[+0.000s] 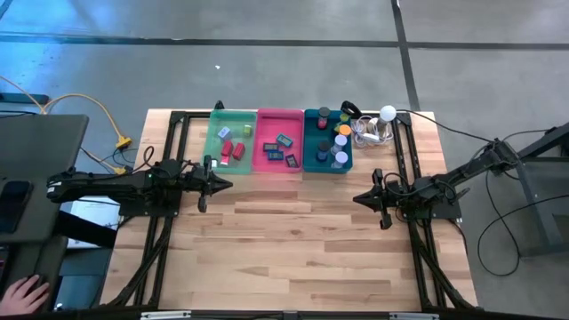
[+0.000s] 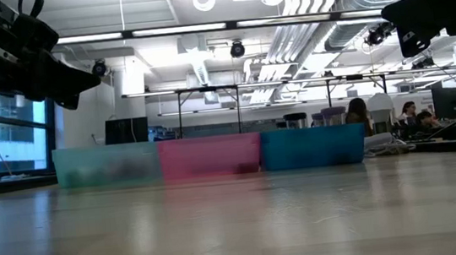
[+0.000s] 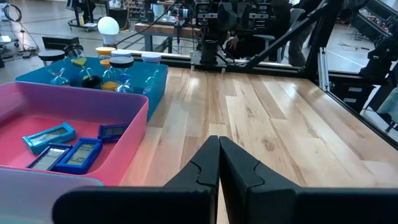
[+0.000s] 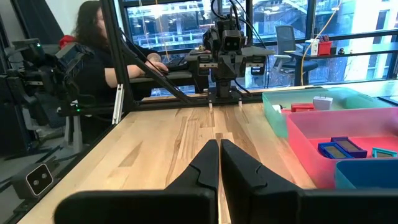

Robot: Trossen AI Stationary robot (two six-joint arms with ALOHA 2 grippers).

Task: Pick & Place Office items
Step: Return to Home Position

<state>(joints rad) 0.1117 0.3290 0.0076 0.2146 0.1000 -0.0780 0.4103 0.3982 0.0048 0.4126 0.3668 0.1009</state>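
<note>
Left tool [image 1: 216, 185] (9 o'clock), right tool [image 1: 360, 197] (3 o'clock) pressed together, empty; drifting toward 12 could clip green tray [image 1: 213, 158].

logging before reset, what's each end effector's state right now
left end effector: closed, empty, above the table, left side
right end effector: closed, empty, above the table, right side

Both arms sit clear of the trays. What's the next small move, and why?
Probably just let both arms settle at rest. The left end effector and right end effector are shut and empty, and the small office items lie in the green plastic tray, pink plastic tray and teal plastic tray; none shows on the light wooden table.
</note>
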